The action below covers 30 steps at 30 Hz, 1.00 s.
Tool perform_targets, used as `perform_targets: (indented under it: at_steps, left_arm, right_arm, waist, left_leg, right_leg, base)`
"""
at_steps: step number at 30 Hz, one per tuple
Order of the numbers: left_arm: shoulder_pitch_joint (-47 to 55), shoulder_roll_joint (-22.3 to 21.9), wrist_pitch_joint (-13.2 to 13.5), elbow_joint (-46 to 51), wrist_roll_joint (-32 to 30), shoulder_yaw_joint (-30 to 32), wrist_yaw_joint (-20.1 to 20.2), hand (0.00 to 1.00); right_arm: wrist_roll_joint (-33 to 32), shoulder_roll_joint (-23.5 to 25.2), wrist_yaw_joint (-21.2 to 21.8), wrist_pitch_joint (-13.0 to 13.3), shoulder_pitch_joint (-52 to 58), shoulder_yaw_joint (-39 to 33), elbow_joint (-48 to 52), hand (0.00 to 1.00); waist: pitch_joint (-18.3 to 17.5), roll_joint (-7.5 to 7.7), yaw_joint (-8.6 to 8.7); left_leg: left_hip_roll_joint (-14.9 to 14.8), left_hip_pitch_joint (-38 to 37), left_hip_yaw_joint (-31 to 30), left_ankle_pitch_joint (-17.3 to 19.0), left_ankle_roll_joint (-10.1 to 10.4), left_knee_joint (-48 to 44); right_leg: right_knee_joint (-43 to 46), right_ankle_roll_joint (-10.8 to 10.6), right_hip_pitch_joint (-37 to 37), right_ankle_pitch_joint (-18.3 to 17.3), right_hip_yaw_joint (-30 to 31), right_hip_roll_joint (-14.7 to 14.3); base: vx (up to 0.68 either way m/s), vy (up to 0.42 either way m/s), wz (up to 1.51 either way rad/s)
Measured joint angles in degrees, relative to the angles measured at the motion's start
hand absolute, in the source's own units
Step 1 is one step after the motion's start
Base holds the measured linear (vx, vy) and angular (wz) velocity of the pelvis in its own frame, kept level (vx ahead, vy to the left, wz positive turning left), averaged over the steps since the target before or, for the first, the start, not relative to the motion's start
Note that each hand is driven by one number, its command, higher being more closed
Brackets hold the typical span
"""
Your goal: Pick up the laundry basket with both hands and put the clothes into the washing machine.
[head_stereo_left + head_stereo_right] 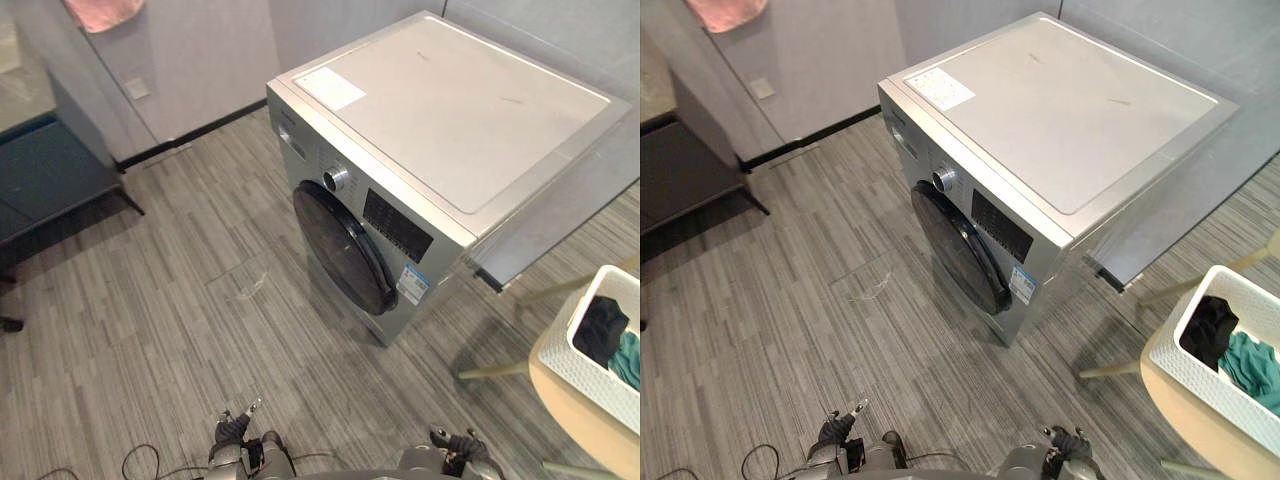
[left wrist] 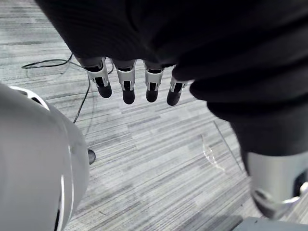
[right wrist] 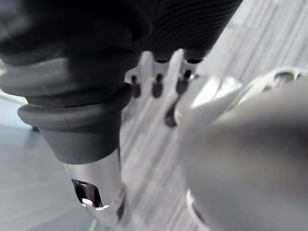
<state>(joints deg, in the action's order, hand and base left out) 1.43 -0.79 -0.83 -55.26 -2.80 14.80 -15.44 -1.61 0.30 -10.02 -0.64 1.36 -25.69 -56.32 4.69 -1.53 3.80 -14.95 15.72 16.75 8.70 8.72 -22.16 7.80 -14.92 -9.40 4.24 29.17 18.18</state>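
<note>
Left eye view: silver front-loading washing machine (image 1: 450, 110) centre, door shut; white perforated laundry basket (image 1: 585, 372) of dark clothes (image 1: 600, 330) lower right on beige chair (image 1: 580, 422). Left wrist view: left hand (image 2: 126, 86) straight-fingered, empty. Right wrist view: right hand (image 3: 157, 86) likewise.

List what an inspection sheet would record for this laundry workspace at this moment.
surface: grey plank floor.
job's things: silver washing machine, its round dark door shut; white laundry basket on a pale chair at the robot's right, holding a dark garment and a teal garment.
clutter: small pale scrap on the floor before the door, too small to identify.
hands: left hand and right hand low over the floor, fingers straight, holding nothing.
cables: thin black cable on the floor near the robot.
surroundings: pink cloth hanging by the grey wall; dark cabinet at the left.
</note>
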Motion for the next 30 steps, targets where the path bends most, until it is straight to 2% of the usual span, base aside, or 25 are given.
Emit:
perform_targets:
  at_steps: [1, 3, 4, 5, 6, 7, 9, 10, 11, 13, 14, 16, 17, 19, 20, 22, 24, 26, 27, 30]
  left_arm:
    - [-0.25, 0.25, 0.00, -0.02, 0.00, -0.82, 0.00, 0.00]
    - [-1.27, 1.58, 0.02, -0.06, -0.10, -2.25, 0.10, 0.00]
    - [-2.01, 2.89, 0.03, -0.19, -0.12, -3.24, 0.12, 0.00]
    - [-2.51, 3.49, 0.03, -0.66, -0.16, -3.31, 0.12, 0.00]
    - [-2.98, 4.32, 0.00, -1.39, -0.23, -3.34, 0.12, 0.00]
    - [-2.77, 5.46, -0.04, -1.54, -0.37, -3.08, 0.02, 0.00]
    - [-2.24, 6.57, -0.30, -1.62, -0.73, -2.76, -0.10, 0.00]
    - [-1.52, 6.90, -0.54, -1.60, -0.86, -2.62, -0.23, 0.00]
    - [-1.18, 6.86, -0.65, -1.66, -1.47, -2.45, -0.30, 0.00]
    - [-0.62, 6.39, -1.31, -1.76, -2.54, -1.66, -0.23, 0.00]
    - [-0.48, 6.19, -1.35, -1.77, -2.62, -1.66, -0.17, 0.00]
    - [-0.48, 6.36, -1.48, -2.11, -3.10, -1.67, 0.10, 0.00]
    - [-1.10, 6.54, -2.07, -2.35, -3.98, -1.68, 0.29, 0.00]
    - [-2.25, 5.64, -2.55, -2.81, -4.46, -2.29, 0.36, 0.00]
    - [-3.04, 4.57, -2.65, -2.83, -4.54, -3.69, 0.42, 0.00]
    - [-3.86, 3.05, -2.43, -2.78, -4.43, -5.08, 0.44, 0.00]
    - [-4.04, 2.04, -1.90, -2.55, -4.40, -6.39, 0.48, 0.00]
    - [-4.10, 2.06, -1.80, -2.80, -4.43, -6.85, 0.51, 0.00]
    - [-3.81, 2.24, -1.79, -2.80, -4.45, -7.77, 0.52, 0.00]
    - [-3.03, 2.19, -1.87, -3.19, -4.46, -7.98, 0.53, 0.00]
  right_arm:
    - [-0.02, -0.04, -0.01, 0.03, -0.62, 0.05, -0.01, 0.00]
    - [-0.07, -0.21, -0.05, 0.14, -2.89, 2.12, -0.03, 0.00]
    - [-0.09, -0.16, -0.09, 0.12, -3.79, 3.99, 0.20, 0.00]
    - [-0.15, -0.12, -0.06, 0.13, -3.93, 5.29, 0.78, 0.00]
    - [-0.15, -0.03, -0.04, 0.11, -4.29, 8.11, 2.36, 0.00]
    - [-0.13, 0.02, -0.11, 0.03, -3.88, 11.43, 5.56, 0.00]
    - [-0.07, 0.02, -0.21, 0.23, -2.86, 15.69, 12.16, 0.00]
    - [0.00, -0.08, -0.29, 0.32, -2.34, 18.21, 17.19, 0.00]
    - [0.30, -0.25, -0.18, 0.47, -1.67, 20.48, 22.89, 0.00]
    - [1.81, -1.58, 0.40, 1.95, -1.06, 23.97, 31.16, 0.00]
    - [2.10, -2.07, 0.50, 2.35, -1.08, 25.09, 33.48, 0.00]
    - [2.45, -3.29, 1.78, 3.40, -0.95, 27.83, 40.50, 0.00]
    - [2.52, -4.51, 3.06, 4.85, -1.10, 29.58, 45.46, 0.00]
    - [2.49, -5.68, 3.78, 5.28, -1.52, 29.70, 47.56, 0.00]
    - [2.10, -7.31, 4.15, 5.28, -1.45, 29.74, 49.39, 0.00]
    - [1.75, -9.45, 4.51, 5.36, 0.13, 29.52, 53.93, 0.00]
    - [0.90, -11.23, 5.54, 6.72, 1.87, 29.57, 60.04, 0.00]
    - [-0.63, -11.28, 6.64, 7.19, 2.56, 29.79, 62.88, 0.00]
    - [-1.42, -11.30, 7.28, 7.32, 2.74, 30.25, 63.47, 0.00]
    - [-5.83, -11.41, 8.41, 7.60, 2.36, 31.52, 63.49, 0.00]
  waist:
    - [-0.04, -0.07, -0.10]
    - [-0.24, 0.01, -0.15]
    - [-0.42, 0.30, -0.04]
    - [-0.48, 0.41, -0.12]
    - [-0.54, 0.46, -0.01]
    - [-0.54, 0.44, -0.40]
    - [-0.52, 0.41, -0.68]
    - [-0.52, 0.42, -1.12]
    - [-0.53, 0.48, -1.10]
    - [-0.60, 0.84, -1.24]
    - [-0.59, 0.89, -1.24]
    - [-0.65, 1.79, -1.26]
    - [-0.15, 2.47, -1.37]
    - [0.35, 1.90, -1.30]
    - [0.50, 1.85, -1.22]
    - [0.59, 1.81, -1.04]
    - [0.66, 1.52, -0.88]
    - [0.80, 1.25, -0.84]
    - [0.87, 1.17, -1.10]
    - [1.55, 0.17, -1.74]
  left_leg:
    - [0.06, 0.24, 0.86, 0.22, -0.40, 0.16]
    - [0.85, 1.42, 3.00, 0.77, -1.74, 1.78]
    - [1.43, 2.17, 4.49, 0.79, -2.97, 2.58]
    - [1.48, 2.45, 5.37, 0.83, -3.48, 2.71]
    - [0.98, 2.77, 7.05, 0.67, -4.18, 3.06]
    - [0.76, 2.82, 8.79, 0.63, -4.28, 3.16]
    - [-0.20, 2.35, 10.99, 0.59, -4.35, 3.34]
    - [-1.00, 1.43, 12.76, 0.54, -4.33, 3.68]
    - [-1.33, 0.44, 13.59, 0.03, -3.95, 4.27]
    - [-1.33, -1.73, 14.00, -0.79, -2.78, 5.64]
    - [-1.39, -2.44, 14.13, -1.21, -2.16, 6.37]
    - [-1.84, -3.94, 14.13, -2.57, -0.55, 8.60]
    - [-3.31, -4.69, 12.68, -3.92, 1.19, 10.39]
    - [-3.81, -5.22, 10.03, -5.00, -0.12, 12.61]
    - [-3.09, -6.42, 7.31, -5.01, -0.15, 14.39]
    - [-3.01, -7.80, 4.78, -6.46, -1.36, 15.64]
    - [-2.78, -8.12, 3.12, -8.26, -0.54, 16.84]
    - [-2.44, -8.06, 1.01, -9.70, -0.66, 18.38]
    - [-2.00, -8.33, 0.04, -10.81, -1.20, 19.38]
    - [-1.78, -8.07, -1.45, -12.03, -1.18, 20.64]
  right_leg:
    - [-0.66, 0.08, -0.96, 2.91, 0.41, 0.00]
    - [-3.72, 0.58, -4.67, 13.53, 1.01, 0.22]
    - [-5.63, 5.54, -6.48, 17.70, 0.54, 0.43]
    - [-6.24, 7.15, -7.23, 19.09, 0.32, 0.40]
    - [-5.93, 6.51, -8.33, 18.53, -0.75, -0.60]
    - [-5.17, 6.20, -9.99, 18.26, -4.33, -2.35]
    - [-5.11, 6.24, -10.96, 18.28, -9.25, -3.59]
    - [-4.12, 4.40, -11.58, 16.54, -11.92, -4.84]
    - [-0.63, 0.81, -12.15, 10.62, -11.88, -7.32]
    - [1.28, 1.92, -12.30, 4.91, -11.13, -9.34]
    - [1.33, 2.05, -12.22, 3.87, -10.71, -9.77]
    - [1.46, 3.08, -11.88, -0.85, -9.98, -11.01]
    - [0.67, 3.00, -11.03, -4.36, -9.97, -12.79]
    - [0.79, 4.02, -10.69, -3.98, -10.59, -14.59]
    - [1.13, 4.51, -9.68, -4.07, -11.23, -16.02]
    - [2.40, 6.05, -8.23, -5.07, -12.81, -16.58]
    - [4.11, 6.57, -7.76, -6.92, -14.84, -16.39]
    - [5.15, 7.06, -7.50, -7.84, -16.91, -16.05]
    - [5.68, 7.19, -7.33, -8.64, -18.10, -15.61]
    - [6.17, 7.75, -6.91, -9.62, -20.36, -15.18]
  base:
    - [-0.03, 0.306, -0.57]
    - [-0.11, 0.239, -0.64]
    - [-0.14, 0.180, -0.59]
    - [-0.11, 0.102, -0.51]
    - [-0.06, 0.041, -0.61]
    - [-0.04, 0.028, -0.69]
    - [0.00, -0.022, -0.76]
    - [0.04, -0.121, -0.78]
    - [0.05, -0.135, -0.60]
    - [0.06, -0.203, -0.55]
    - [0.06, -0.268, -0.59]
    - [0.04, -0.281, -0.34]
    - [0.03, -0.368, -0.19]
    - [0.02, -0.305, -0.08]
    - [0.02, -0.143, 0.04]
    - [0.03, -0.103, 0.26]
    - [0.01, -0.057, 0.49]
    - [-0.02, -0.033, 0.62]
    - [-0.01, -0.033, 0.67]
    - [-0.02, -0.014, 0.45]
